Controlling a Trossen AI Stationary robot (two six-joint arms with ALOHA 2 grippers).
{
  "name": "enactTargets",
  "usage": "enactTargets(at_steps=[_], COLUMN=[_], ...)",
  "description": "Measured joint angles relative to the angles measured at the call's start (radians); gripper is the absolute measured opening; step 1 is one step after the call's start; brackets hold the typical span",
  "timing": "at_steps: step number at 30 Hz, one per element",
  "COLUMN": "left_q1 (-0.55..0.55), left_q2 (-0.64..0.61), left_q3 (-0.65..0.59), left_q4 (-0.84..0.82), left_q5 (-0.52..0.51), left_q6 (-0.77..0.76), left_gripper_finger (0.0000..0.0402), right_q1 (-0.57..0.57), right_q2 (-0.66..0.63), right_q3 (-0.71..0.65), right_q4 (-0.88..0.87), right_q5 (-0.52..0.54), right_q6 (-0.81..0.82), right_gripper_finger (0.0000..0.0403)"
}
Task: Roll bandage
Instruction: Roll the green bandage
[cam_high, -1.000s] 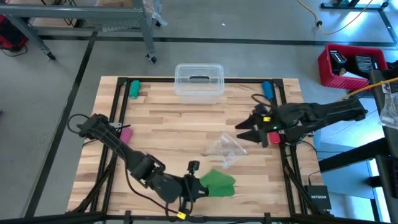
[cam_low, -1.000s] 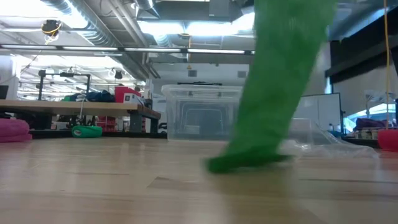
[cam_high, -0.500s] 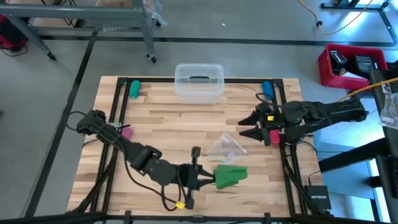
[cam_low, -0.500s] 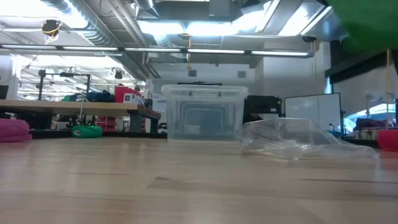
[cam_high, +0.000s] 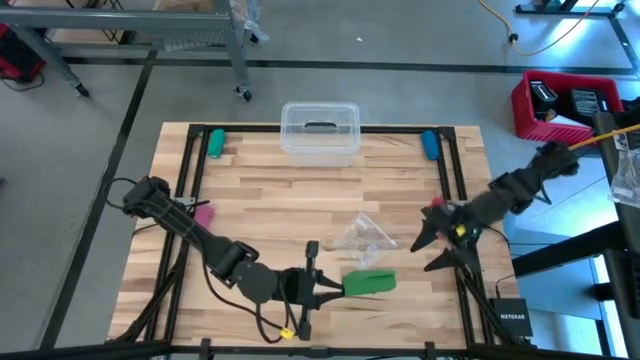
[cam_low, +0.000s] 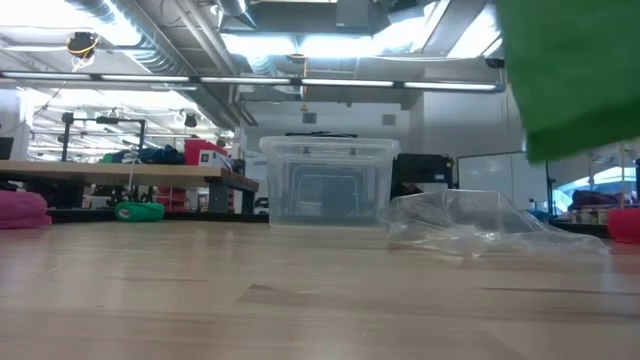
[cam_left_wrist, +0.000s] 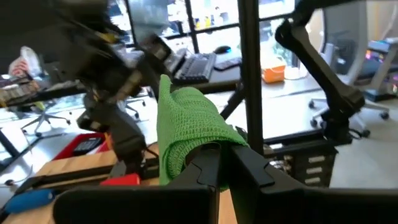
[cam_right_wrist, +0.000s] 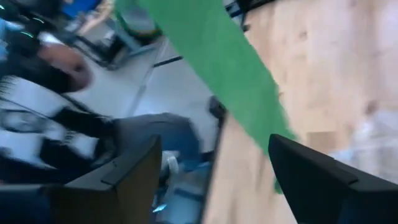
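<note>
- High view, straight down on the table: the left gripper (cam_high: 330, 288) sits at about 6 o'clock on the wooden table (cam_high: 270, 200), its fingers clenched on one end of the bandage (cam_high: 368, 283).
- Left wrist view: the dark fingers (cam_left_wrist: 242, 163) pinch the bright green strip (cam_left_wrist: 186, 127), which rises in front of the camera.
- The bandage hangs clear of the table top; in the low view its green fabric (cam_low: 575, 75) fills the upper right corner, with bare wood below it.
- The right gripper (cam_high: 432, 243) is near the 4 o'clock edge, its fingers spread wide and grasping nothing; the green strip crosses its wrist camera ahead of the two fingers (cam_right_wrist: 323, 180).
- A small clear plastic bag (cam_high: 365, 235) lies between the two grippers, just beyond the bandage.
- A clear lidded box (cam_high: 320, 130) stands at 12 o'clock on the far edge.
- A green roll (cam_high: 215, 143) lies at 11 o'clock, a blue roll (cam_high: 430, 145) at 1 o'clock, a pink one (cam_high: 203, 215) at 9 o'clock.
- A red crate (cam_high: 560, 105) stands on the floor past the table's right side.
</note>
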Motion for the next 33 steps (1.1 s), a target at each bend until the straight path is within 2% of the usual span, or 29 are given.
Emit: enactTargets(at_steps=[3, 6, 9, 14, 19, 23, 26, 28, 33], left_q1=[-0.005, -0.004, 0.006, 0.032, 0.05, 0.053, 0.054, 0.057, 0.059], left_q2=[-0.003, -0.003, -0.003, -0.003, -0.003, -0.003, -0.003, -0.003, -0.003], left_q3=[0.0, 0.0, 0.0, 0.0, 0.0, 0.0, 0.0, 0.0, 0.0], left_q4=[0.012, 0.02, 0.019, 0.02, 0.015, 0.016, 0.015, 0.016, 0.016], left_q5=[-0.037, -0.041, -0.042, -0.042, -0.042, -0.042, -0.042, -0.042, -0.037], left_q6=[0.01, 0.004, 0.012, 0.011, 0.002, 0.001, 0.001, -0.003, -0.036], left_gripper_finger=[0.0011, 0.0011, 0.0011, 0.0011, 0.0011, 0.0011, 0.0011, 0.0011, 0.0011], right_q1=[0.121, 0.225, 0.281, 0.278, 0.245, 0.246, 0.245, 0.246, 0.247], right_q2=[0.0, 0.002, 0.015, 0.096, 0.145, 0.149, 0.163, 0.179, 0.214], right_q3=[-0.083, -0.193, -0.289, -0.376, -0.339, -0.326, -0.326, -0.326, -0.326], right_q4=[0.078, 0.237, 0.425, 0.666, 0.683, 0.679, 0.677, 0.675, 0.675], right_q5=[0.234, 0.455, 0.622, 0.657, 0.578, 0.614, 0.686, 0.723, 0.812], right_q6=[-0.05, -0.12, -0.204, -0.257, -0.362, -0.372, -0.398, -0.417, -0.487], right_gripper_finger=[0.0296, 0.0296, 0.0296, 0.0296, 0.0296, 0.0289, 0.0257, 0.0217, 0.006])
